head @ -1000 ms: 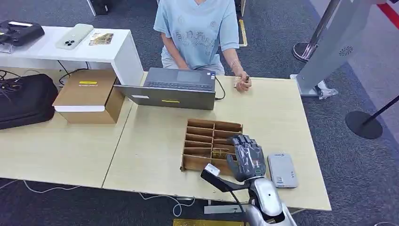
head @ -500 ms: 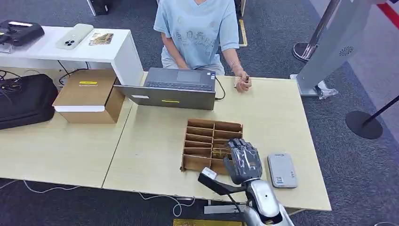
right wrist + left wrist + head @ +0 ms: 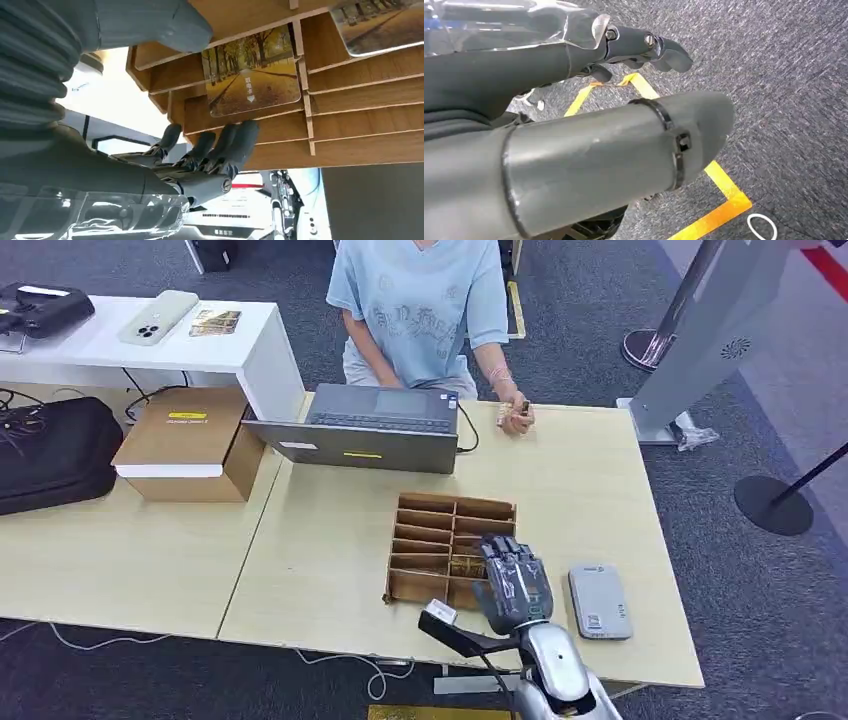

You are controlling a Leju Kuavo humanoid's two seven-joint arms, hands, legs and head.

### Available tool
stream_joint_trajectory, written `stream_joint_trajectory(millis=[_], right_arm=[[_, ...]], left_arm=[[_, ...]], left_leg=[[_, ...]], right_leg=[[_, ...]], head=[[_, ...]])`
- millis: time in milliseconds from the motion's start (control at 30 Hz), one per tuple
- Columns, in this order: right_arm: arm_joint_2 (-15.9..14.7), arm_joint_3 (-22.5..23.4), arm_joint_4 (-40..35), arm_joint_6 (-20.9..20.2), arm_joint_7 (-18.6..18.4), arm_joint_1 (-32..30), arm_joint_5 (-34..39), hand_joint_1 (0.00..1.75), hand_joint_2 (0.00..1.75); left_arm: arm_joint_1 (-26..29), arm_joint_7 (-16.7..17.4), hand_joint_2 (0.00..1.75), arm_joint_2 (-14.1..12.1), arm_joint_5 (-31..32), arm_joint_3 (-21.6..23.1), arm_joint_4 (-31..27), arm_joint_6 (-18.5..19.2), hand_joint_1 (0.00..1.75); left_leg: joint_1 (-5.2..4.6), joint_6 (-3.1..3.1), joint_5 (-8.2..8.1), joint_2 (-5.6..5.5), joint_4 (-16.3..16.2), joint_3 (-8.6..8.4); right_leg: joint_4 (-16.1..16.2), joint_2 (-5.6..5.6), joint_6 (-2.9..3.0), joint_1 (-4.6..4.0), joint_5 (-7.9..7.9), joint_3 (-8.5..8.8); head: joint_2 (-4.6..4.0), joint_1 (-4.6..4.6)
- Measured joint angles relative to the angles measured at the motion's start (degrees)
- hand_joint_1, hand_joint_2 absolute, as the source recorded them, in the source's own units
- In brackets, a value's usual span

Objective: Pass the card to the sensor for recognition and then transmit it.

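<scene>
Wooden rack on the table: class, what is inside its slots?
The rack holds a card with an autumn tree picture, and a second card in a neighbouring slot. The right hand covers the near slots in the head view.

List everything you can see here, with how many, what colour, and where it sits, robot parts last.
Slotted wooden card rack: one, brown, near table edge.
Picture cards with autumn trees: two, orange-brown, in rack slots.
Flat grey sensor box: one, beside the rack.
Grey open laptop: one, far side of table.
Cardboard box: one, tan, left table.
Black bag: one, far left.
White side table: one, holding a pale phone.
Person in light blue shirt: one, seated behind laptop.
Right hand: grey, over the rack, fingers apart, holding nothing.
Left hand: grey, above carpet, empty.
</scene>
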State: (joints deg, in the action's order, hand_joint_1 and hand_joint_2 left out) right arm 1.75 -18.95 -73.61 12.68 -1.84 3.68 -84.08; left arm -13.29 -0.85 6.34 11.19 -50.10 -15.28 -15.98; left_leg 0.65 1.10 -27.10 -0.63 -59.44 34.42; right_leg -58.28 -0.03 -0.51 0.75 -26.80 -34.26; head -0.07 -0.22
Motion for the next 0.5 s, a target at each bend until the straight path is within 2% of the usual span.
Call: stream_joint_trajectory(millis=[133,200,233,333,500], right_arm=[[0.0,-0.22,0.31,0.11,-0.15,0.33,-0.09,1.03,1.75],[0.0,-0.35,0.37,0.13,-0.2,0.31,-0.35,1.06,1.75],[0.0,-0.39,0.48,0.13,-0.26,0.32,-0.57,1.27,1.75],[0.0,-0.59,0.63,0.13,-0.35,0.35,-0.94,1.41,1.75],[0.0,-0.66,0.76,0.15,-0.44,0.72,-0.94,1.4,1.75]], left_arm=[[-0.09,0.02,0.0,-0.02,0.15,0.65,0.0,-0.22,0.0],[-0.1,0.09,0.0,-0.07,0.22,0.94,0.0,-0.33,0.0],[-0.09,0.09,0.0,-0.11,0.31,1.16,0.0,-0.39,0.0],[-0.1,0.15,0.0,-0.17,0.65,1.38,0.0,-0.7,0.0],[-0.13,0.74,0.0,-0.24,0.85,1.9,0.0,-0.96,0.0]], left_leg=[[0.0,0.0,0.0,0.0,0.0,0.0],[0.0,0.0,0.0,0.0,0.0,0.0],[0.0,0.0,0.0,0.0,0.0,0.0],[0.0,0.0,0.0,0.0,0.0,0.0],[0.0,0.0,0.0,0.0,0.0,0.0]], right_leg=[[0.0,0.0,0.0,0.0,0.0,0.0],[0.0,0.0,0.0,0.0,0.0,0.0],[0.0,0.0,0.0,0.0,0.0,0.0],[0.0,0.0,0.0,0.0,0.0,0.0],[0.0,0.0,0.0,0.0,0.0,0.0]], head=[[0.0,0.0],[-0.02,0.0],[0.0,0.0],[0.0,0.0],[0.0,0.0]])
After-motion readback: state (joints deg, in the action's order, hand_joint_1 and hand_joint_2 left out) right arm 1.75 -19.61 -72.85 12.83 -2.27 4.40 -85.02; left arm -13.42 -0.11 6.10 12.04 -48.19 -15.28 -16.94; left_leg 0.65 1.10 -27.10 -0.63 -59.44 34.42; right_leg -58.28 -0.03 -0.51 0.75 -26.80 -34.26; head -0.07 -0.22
